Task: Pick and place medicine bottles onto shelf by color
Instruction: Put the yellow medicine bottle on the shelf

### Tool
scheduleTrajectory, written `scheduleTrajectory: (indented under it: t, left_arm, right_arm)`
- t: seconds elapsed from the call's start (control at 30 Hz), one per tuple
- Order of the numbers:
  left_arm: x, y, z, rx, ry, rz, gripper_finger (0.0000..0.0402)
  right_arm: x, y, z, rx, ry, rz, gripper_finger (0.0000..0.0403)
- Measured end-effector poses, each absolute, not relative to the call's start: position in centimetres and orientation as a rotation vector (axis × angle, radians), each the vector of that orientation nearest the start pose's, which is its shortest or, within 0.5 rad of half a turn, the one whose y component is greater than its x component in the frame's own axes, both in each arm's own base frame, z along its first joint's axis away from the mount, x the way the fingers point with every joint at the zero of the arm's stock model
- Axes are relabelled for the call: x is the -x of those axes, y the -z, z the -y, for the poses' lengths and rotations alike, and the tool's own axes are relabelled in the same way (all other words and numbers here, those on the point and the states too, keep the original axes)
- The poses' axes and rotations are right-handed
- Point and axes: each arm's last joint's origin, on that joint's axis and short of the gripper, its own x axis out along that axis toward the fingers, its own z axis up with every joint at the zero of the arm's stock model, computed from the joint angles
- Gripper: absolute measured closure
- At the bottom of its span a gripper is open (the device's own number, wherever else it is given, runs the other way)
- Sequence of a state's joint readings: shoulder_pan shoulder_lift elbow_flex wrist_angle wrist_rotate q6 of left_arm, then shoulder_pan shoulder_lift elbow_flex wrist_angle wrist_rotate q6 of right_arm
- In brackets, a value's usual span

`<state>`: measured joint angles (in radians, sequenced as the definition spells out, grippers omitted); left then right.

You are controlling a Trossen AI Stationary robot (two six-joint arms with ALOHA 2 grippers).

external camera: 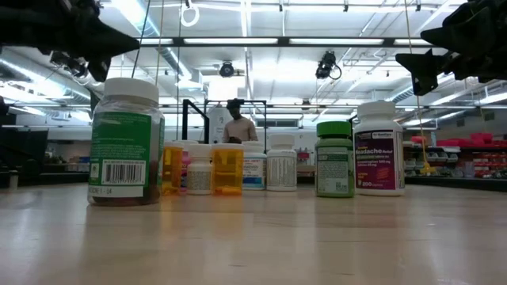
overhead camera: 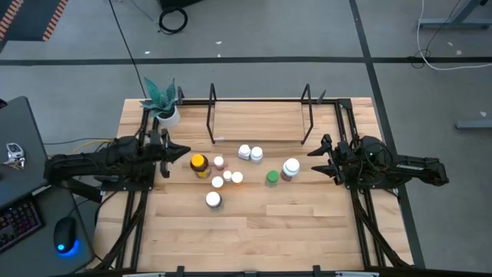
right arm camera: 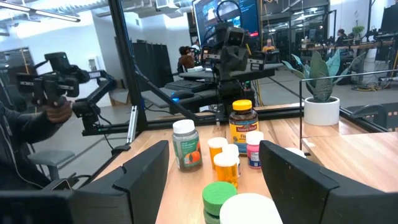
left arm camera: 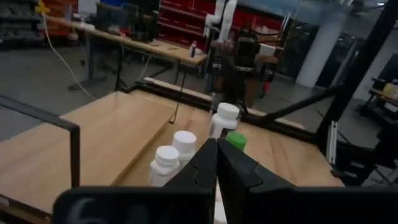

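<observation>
Medicine bottles [overhead camera: 231, 173] bunch mid-table, just before the empty shelf [overhead camera: 260, 115] at the far edge. Left gripper [overhead camera: 183, 152] hangs pinched shut near the left edge; right gripper [overhead camera: 314, 151] hangs part open opposite. Packed this tight, one reach could topple neighbours.

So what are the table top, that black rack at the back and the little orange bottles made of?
The pale table top looks like wood: plank seams and grain show, with a matte finish. The black thin-railed rack seems to be painted metal: slim, straight, dark bars. The small orange see-through bottles look like translucent plastic, since light glows through them; glass can't be ruled out.
</observation>
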<state>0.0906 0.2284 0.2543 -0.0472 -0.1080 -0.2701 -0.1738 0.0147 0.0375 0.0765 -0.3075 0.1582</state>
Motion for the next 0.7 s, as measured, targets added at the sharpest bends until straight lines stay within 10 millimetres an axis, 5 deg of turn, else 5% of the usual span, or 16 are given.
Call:
scheduleTrajectory:
  t: [0.33, 0.7]
  left_arm:
    - [-11.5, -24.6, -0.8, 0.265, -0.194, -0.285, 0.0312]
    - [-11.5, -26.1, -0.7, 0.286, -0.209, -0.359, 0.0213]
  right_arm:
    - [-9.5, -18.2, 0.8, -0.134, -0.141, 0.086, 0.0146]
    - [-9.5, -18.2, 0.8, -0.134, -0.141, 0.086, 0.0146]
